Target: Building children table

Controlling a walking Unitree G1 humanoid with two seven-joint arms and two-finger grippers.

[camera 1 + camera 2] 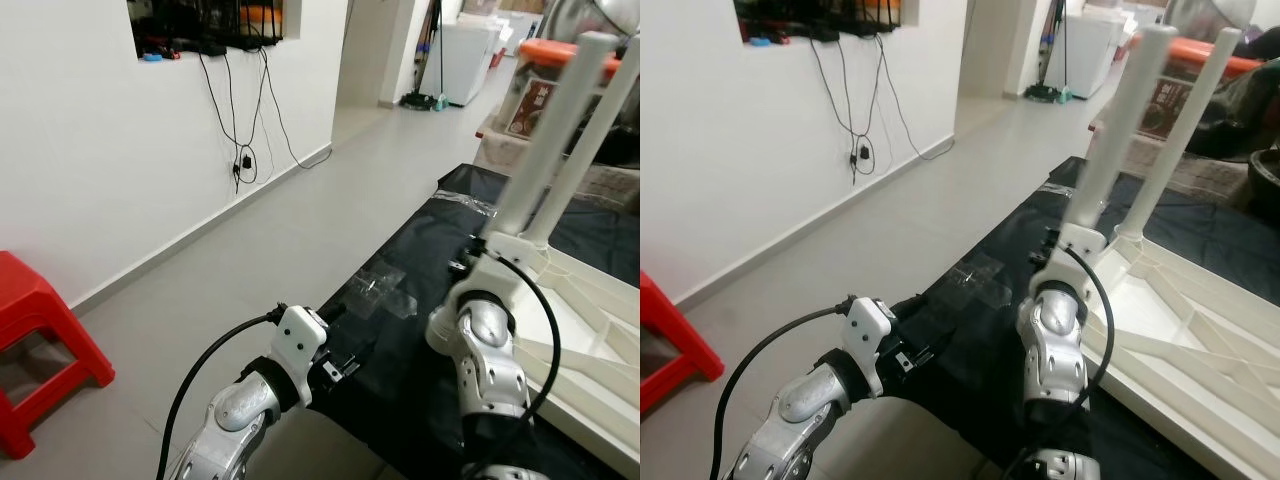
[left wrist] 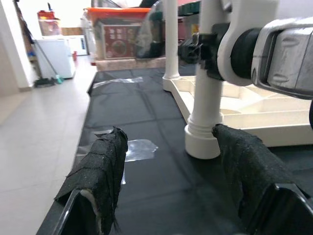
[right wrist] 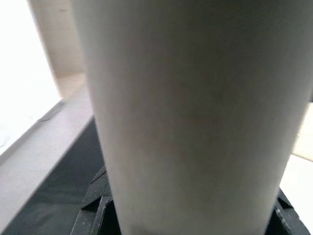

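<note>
Upturned white tabletop lying on black sheet over grey floor, with two white legs standing up from it: near leg at corner closest to wall, far leg just behind. Right tool clamped around near leg, low down by its socket, pale tube pressed between fingers. Left tool hovering low above sheet just beside same leg's base, fingers spread wide, nothing between them. Clear tape stuck on sheet near tabletop corner. Red stool against wall, well apart from tabletop. Black cables hanging down wall
</note>
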